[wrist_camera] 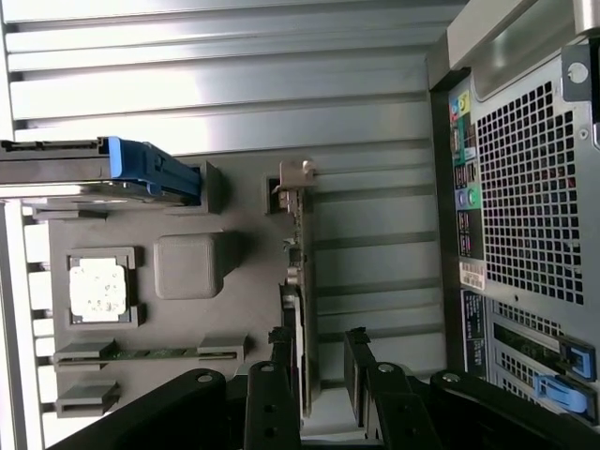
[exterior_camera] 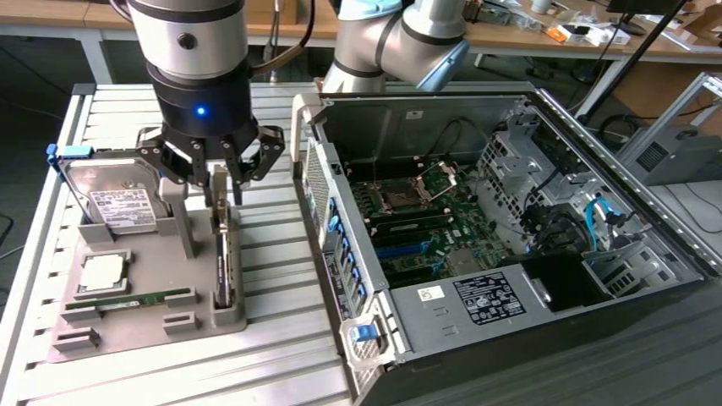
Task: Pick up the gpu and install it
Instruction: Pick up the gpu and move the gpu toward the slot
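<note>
Pincer (wrist_camera: 319, 345) open, straddling upright gpu (wrist_camera: 302, 272) in grey holder (wrist_camera: 251, 314).

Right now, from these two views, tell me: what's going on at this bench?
The arm's gripper hangs open over the gpu, which stands on edge in a grey tray next to a hard drive. In the wrist view its fingers sit on either side of the card, not closed on it. The open computer case stands at the exterior view's right, with the gpu not yet installed.
</note>
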Controlling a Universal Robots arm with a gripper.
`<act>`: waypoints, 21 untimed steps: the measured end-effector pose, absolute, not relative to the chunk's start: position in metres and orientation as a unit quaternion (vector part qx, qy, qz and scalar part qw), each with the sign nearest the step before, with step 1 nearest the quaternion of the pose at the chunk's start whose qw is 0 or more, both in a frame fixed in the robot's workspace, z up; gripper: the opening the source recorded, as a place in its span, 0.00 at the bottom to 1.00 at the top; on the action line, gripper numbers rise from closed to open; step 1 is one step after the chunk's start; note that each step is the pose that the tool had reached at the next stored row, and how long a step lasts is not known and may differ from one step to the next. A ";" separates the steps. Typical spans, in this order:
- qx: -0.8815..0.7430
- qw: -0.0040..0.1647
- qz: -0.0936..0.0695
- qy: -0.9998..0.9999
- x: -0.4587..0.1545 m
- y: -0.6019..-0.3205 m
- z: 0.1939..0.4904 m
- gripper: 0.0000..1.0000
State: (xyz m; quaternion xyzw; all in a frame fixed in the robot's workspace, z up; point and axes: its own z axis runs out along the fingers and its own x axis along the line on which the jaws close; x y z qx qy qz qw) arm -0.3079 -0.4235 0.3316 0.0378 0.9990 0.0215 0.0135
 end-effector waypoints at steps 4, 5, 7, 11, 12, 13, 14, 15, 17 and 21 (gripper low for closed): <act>0.038 0.013 0.021 0.999 -0.309 -0.424 0.330 0.36; 0.038 0.013 0.022 0.999 -0.309 -0.424 0.329 0.36; 0.038 0.014 0.022 0.999 -0.309 -0.424 0.328 0.36; 0.038 0.013 0.022 0.999 -0.309 -0.425 0.326 0.36; 0.038 0.013 0.022 0.999 -0.309 -0.425 0.325 0.36; 0.038 0.013 0.021 0.999 -0.309 -0.425 0.325 0.36; 0.038 0.013 0.021 0.999 -0.309 -0.425 0.324 0.36; 0.038 0.013 0.022 0.999 -0.309 -0.426 0.323 0.36; 0.038 0.013 0.022 0.999 -0.309 -0.426 0.322 0.36; 0.038 0.013 0.021 0.999 -0.309 -0.427 0.320 0.36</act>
